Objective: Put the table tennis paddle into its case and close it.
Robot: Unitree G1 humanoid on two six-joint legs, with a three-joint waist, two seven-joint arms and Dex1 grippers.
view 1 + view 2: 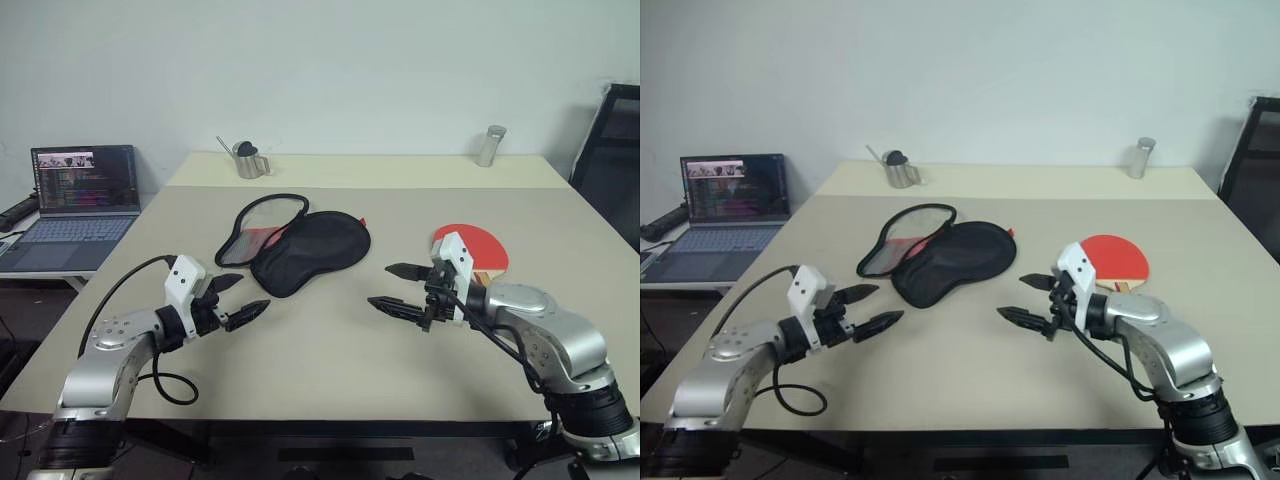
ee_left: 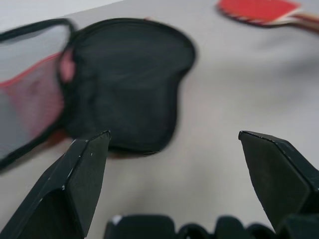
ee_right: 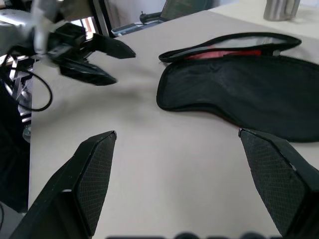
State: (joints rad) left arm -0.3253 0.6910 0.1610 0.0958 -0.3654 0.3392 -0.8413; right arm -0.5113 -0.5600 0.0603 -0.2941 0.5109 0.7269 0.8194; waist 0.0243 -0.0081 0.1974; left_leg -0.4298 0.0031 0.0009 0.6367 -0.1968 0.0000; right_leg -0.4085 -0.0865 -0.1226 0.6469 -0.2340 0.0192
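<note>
Both hands, left hand (image 1: 236,300) and right hand (image 1: 398,288), hover spread and empty over the table (image 1: 330,360), the limp unzipped case (image 1: 300,245) lying between them, the stiff, light paddle (image 1: 478,246), likely best pinched at its handle, beside the right.

Light: bright and even, soft, coming from above.
Shadows: I see only faint, soft ones on the table (image 1: 330,370) under my claws.
Glare: none on the table.
Blur: my left wrist view is fuzzy; the case (image 2: 124,84) looks soft.
Sharp: my head views are clear.
</note>
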